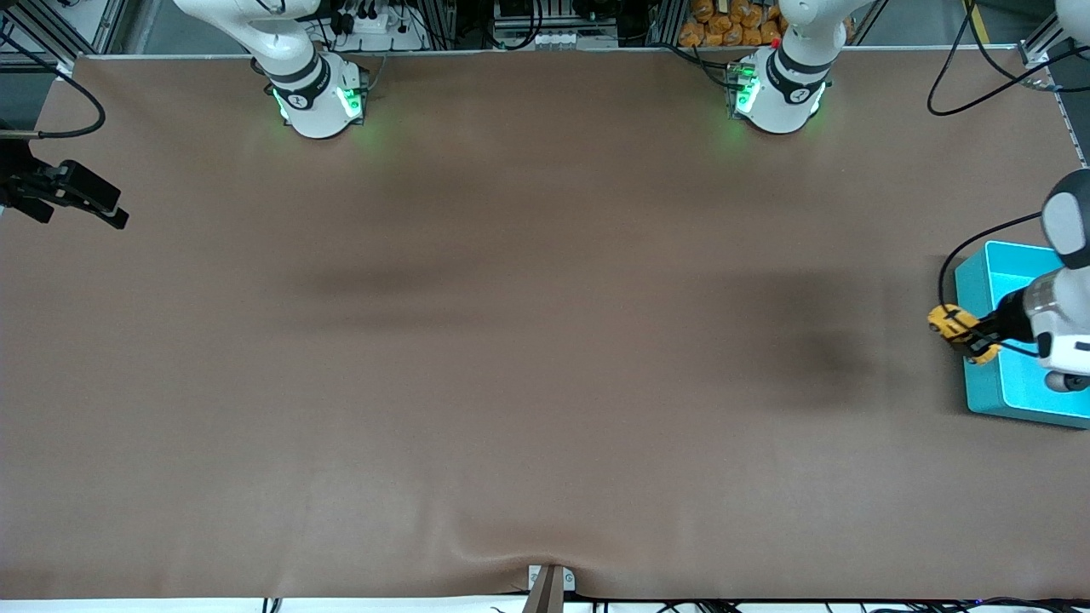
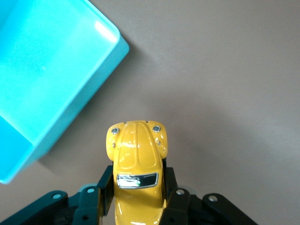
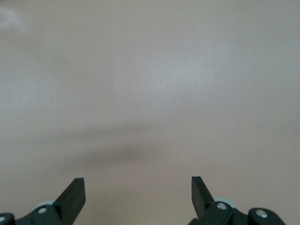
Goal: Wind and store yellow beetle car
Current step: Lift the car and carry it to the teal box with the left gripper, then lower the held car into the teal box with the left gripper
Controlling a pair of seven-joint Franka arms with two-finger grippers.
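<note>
Yellow beetle car (image 1: pixel 952 322) up off the table, clamped between the fingers of the left gripper (image 1: pixel 966 332). In the left wrist view the car (image 2: pixel 137 173) sits nose outward, rounded hood and dark windscreen showing, black fingers (image 2: pixel 104 185) pressed to both flanks. The car hangs over the brown table mat (image 1: pixel 511 340), just beside the edge of the teal bin (image 1: pixel 988 281) at the left arm's end of the table; not inside the bin. The bin's wall and corner (image 2: pixel 70 84) show in the left wrist view, interior bare where visible.

Right gripper (image 3: pixel 138 194) has its jaws spread wide, nothing between them, only plain mat beneath. Right arm waits at its own end of the table, gripper (image 1: pixel 72 197) over the mat's edge.
</note>
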